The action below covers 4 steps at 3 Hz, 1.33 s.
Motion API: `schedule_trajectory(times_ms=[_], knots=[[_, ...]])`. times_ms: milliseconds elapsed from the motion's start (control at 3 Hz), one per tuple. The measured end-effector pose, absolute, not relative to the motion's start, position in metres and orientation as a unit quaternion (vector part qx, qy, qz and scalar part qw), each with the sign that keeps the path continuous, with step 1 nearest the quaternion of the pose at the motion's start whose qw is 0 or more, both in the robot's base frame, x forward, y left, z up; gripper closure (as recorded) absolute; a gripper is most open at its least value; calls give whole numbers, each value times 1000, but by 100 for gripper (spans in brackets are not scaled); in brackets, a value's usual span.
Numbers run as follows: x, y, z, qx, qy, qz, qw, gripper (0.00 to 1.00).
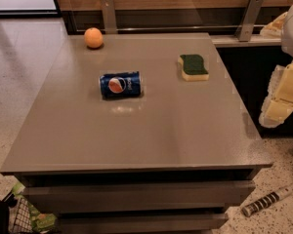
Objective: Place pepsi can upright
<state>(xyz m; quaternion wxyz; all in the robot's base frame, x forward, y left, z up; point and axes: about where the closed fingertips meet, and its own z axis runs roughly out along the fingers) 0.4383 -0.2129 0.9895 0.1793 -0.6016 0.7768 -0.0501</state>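
While the pepsi can (120, 85) lies on its side left of the bench (136, 140) centre, it can roll.
The pincer (277, 108) hangs beyond the right edge, open; a glancing touch might roll the can toward the near edge.

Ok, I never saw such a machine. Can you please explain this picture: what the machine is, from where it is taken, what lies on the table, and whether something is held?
One picture, looking down on a grey table; where the camera sits is not known. The machine is a mobile robot with one arm. Its pale gripper shows at the right edge, beside the table, apart from everything on it. On the table: a blue pepsi can lying on its side, an orange at the far left, a green-topped sponge to the right. None of them is held.
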Motion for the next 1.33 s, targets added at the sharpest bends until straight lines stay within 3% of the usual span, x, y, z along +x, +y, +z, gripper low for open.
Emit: schedule_trajectory(times_ms=[333, 1333], knots=[[438, -213, 989, -602, 777, -50, 179, 0], [501, -125, 1022, -627, 746, -42, 219, 0]])
